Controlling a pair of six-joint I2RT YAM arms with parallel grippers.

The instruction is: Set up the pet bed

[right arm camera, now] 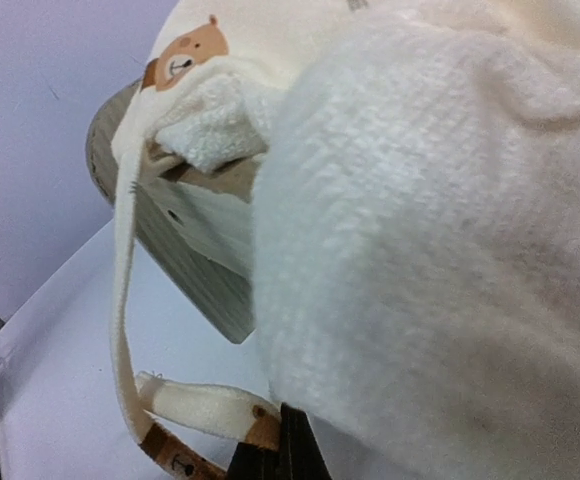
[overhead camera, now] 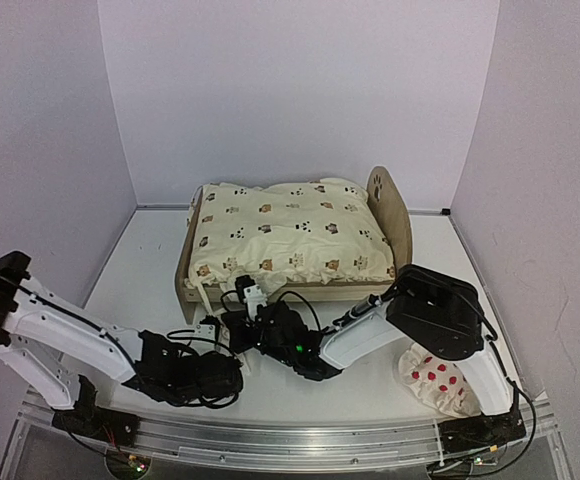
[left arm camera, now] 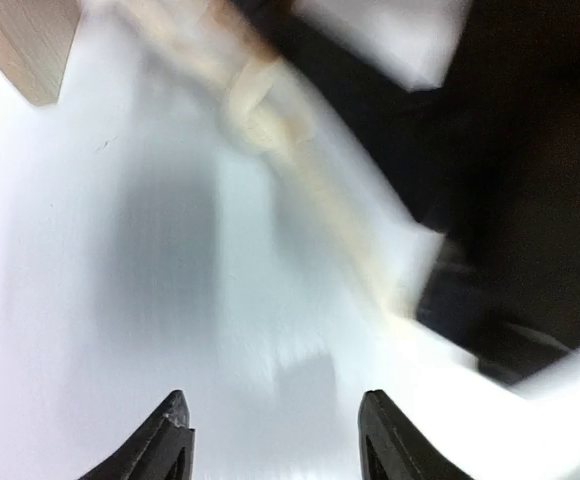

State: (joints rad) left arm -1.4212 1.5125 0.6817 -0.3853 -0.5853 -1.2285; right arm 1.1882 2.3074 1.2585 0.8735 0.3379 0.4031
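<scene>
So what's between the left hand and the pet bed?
Left wrist view: bare table from the left hand to the pet bed, a cream strap alongside.

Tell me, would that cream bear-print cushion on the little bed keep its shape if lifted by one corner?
Probably not. The cushion looks puffy and wrinkled, sagging over the edge of the pet bed, so it would likely flop. Its fleecy underside suggests light stuffing, not slippery. The thin tie is pinched in the right gripper and could snag.

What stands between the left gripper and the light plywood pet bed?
Nothing visible: bare white table separates the open left gripper from the plywood bed; a cream fabric tie lies beside that path.
</scene>
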